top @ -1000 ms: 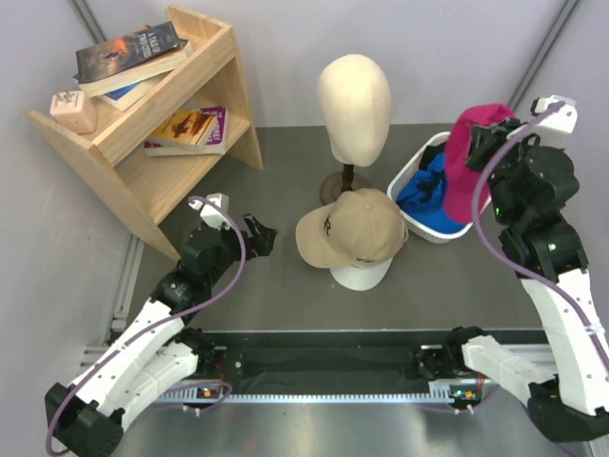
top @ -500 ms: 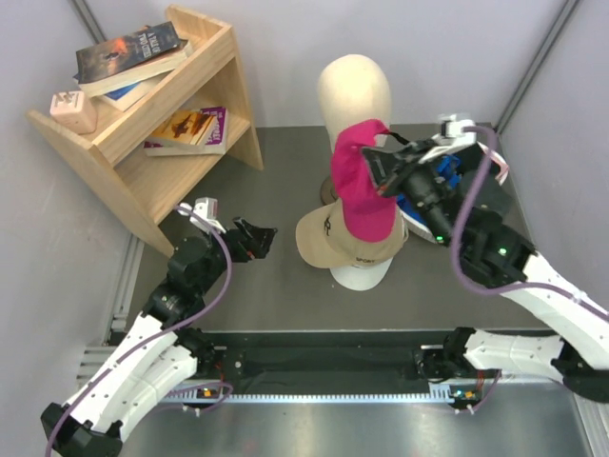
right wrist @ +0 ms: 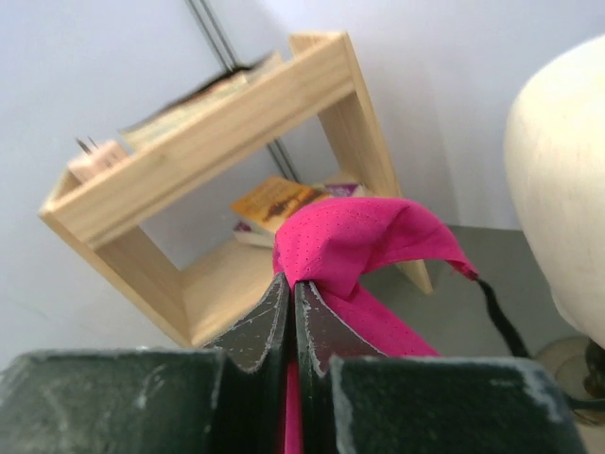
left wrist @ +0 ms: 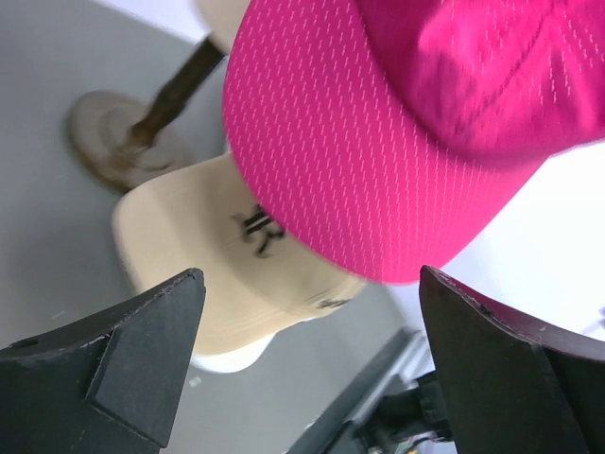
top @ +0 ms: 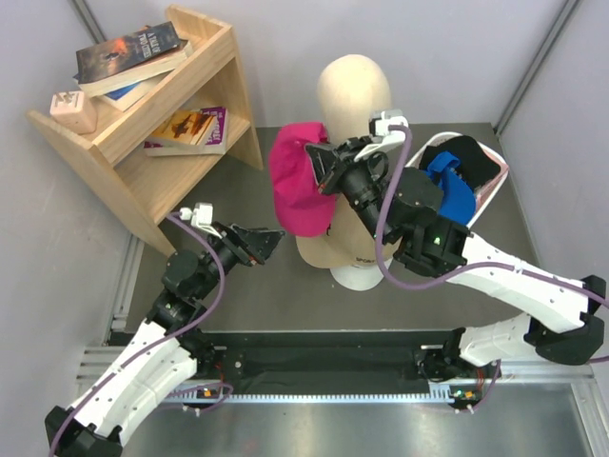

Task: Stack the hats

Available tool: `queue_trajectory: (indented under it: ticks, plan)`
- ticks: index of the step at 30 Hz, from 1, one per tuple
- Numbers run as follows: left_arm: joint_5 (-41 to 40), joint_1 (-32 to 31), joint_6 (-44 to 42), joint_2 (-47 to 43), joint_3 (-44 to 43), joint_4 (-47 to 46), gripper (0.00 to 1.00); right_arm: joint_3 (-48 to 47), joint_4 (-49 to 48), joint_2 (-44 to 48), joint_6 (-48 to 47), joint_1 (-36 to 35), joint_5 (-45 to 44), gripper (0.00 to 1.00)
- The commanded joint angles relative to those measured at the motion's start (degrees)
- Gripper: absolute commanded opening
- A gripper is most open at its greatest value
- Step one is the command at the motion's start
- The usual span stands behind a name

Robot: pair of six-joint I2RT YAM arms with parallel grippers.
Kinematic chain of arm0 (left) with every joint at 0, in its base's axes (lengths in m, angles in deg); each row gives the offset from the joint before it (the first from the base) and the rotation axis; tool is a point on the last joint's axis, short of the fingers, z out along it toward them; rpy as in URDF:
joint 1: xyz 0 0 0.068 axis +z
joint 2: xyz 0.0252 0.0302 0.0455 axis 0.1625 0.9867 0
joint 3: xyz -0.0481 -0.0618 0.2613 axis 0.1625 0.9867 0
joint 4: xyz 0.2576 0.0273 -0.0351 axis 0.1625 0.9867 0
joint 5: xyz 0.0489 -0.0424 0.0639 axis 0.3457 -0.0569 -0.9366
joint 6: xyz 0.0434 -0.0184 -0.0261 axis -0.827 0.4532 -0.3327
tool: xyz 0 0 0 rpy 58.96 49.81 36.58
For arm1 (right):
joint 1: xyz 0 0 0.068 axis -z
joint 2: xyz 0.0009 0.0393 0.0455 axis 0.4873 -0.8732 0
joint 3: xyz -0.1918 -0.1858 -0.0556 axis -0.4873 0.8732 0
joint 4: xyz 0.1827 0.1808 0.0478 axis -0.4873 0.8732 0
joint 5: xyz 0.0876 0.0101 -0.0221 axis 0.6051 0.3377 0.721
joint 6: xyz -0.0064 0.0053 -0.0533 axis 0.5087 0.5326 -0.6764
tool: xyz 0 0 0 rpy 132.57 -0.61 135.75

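The magenta cap [top: 297, 190] is hanging above the tabletop's middle, with the right gripper [right wrist: 292, 293] clamping its fabric. It is overlapping the left side of the tan cap [left wrist: 189, 255], which is lying on a white cap [top: 357, 276]. The left gripper [top: 269, 243] is hovering beside it, jaws spread apart.

From above, the magenta cap [top: 297, 190] and right arm [top: 447, 248] are covering most of the tan cap [top: 333, 252], and the white cap [top: 357, 278] beneath is showing only an edge. They are also hiding the head's [top: 352, 90] stand [left wrist: 180, 80] there. In the left wrist view, the magenta cap is running off the top and right edges. The book [top: 128, 49] titles are appearing too small to read.
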Motion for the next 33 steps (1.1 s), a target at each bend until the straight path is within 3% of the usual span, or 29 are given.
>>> queue_trajectory:
  ticks: [1,10,18,33]
  plan:
    - [3.36,0.19,6.03,0.08,2.14,-13.94,0.99,-6.82,-6.44,-1.62,-1.95,-1.94,-1.43,0.0]
    - [7.57,0.19,12.01,7.72,1.79,-29.49,0.99,-10.35,-6.44,-3.3,-2.74,-3.35,-1.34,0.0]
    - [9.51,0.19,16.5,12.21,0.74,-36.1,0.99,-9.99,-6.97,-2.25,-2.22,-3.61,-1.16,0.0]
    - [9.86,0.1,18.79,18.81,-4.8,-47.18,0.99,1.43,-9.78,3.82,1.21,-3.79,-3.09,0.0]
